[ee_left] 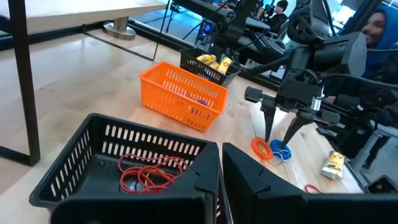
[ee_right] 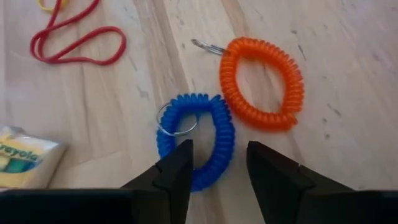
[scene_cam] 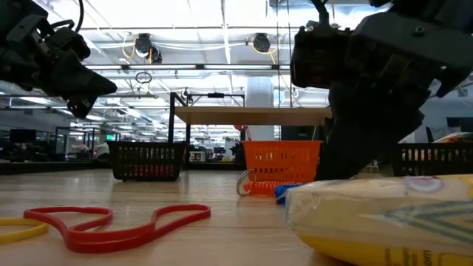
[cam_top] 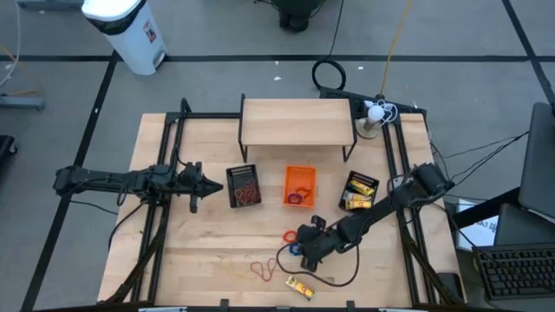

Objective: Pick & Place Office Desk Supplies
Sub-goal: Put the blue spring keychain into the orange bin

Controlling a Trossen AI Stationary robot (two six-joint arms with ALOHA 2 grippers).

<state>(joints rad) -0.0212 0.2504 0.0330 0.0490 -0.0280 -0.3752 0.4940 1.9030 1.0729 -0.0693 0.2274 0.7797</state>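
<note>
My right gripper (ee_right: 219, 163) is open and points down over a blue coil ring (ee_right: 196, 140). Its fingertips stand on either side of the ring's near part, and I cannot see them touching it. An orange coil ring (ee_right: 261, 84) lies just beyond on the wood. In the high view the right gripper (cam_top: 303, 247) is at the table's near middle. A red rubber band (cam_top: 263, 269) and a yellow packet (cam_top: 301, 287) lie close by. My left gripper (cam_top: 195, 184) is shut and hovers left of a black basket (cam_top: 244, 185) that holds red rubber bands (ee_left: 146, 174).
An orange basket (cam_top: 300, 185) holds a purple ring. A second black basket (cam_top: 360, 191) holds yellow packets. A wooden shelf on black legs (cam_top: 297, 120) stands at the far middle. A thin tan band (cam_top: 232, 269) lies left of the red one. Black rails run along both table sides.
</note>
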